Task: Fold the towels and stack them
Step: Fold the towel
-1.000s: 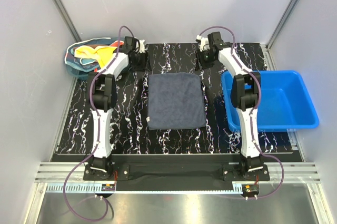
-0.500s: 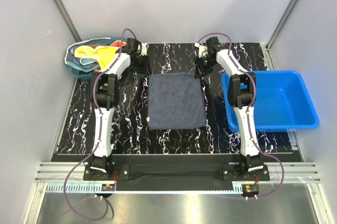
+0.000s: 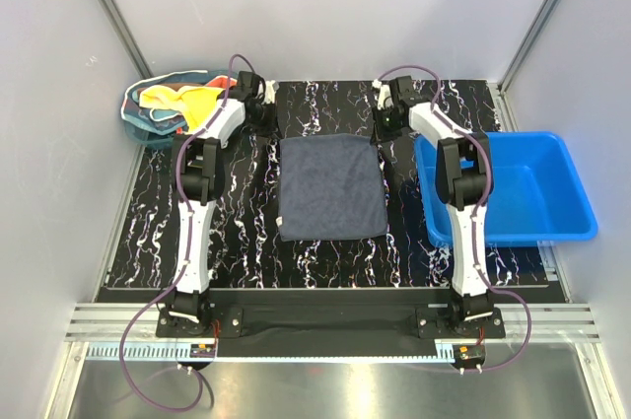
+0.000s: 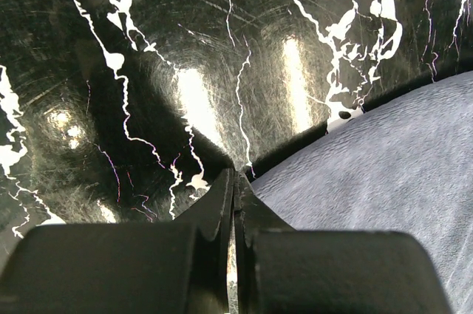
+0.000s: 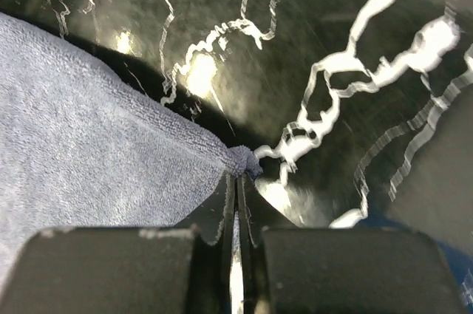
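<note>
Right gripper (image 5: 238, 176) pinches grey towel (image 5: 89, 129) corner, visible only from its wrist.

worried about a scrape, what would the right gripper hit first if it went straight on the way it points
Probably the black marbled mat past the corner of the grey towel pinched in the right gripper; the tips look almost on it, though depth is unclear.

Grey towel (image 4: 384, 181) runs off the left wrist view's right edge; whether the left gripper (image 4: 235, 177) holds its corner is too fine to tell there, and hidden from above.
</note>
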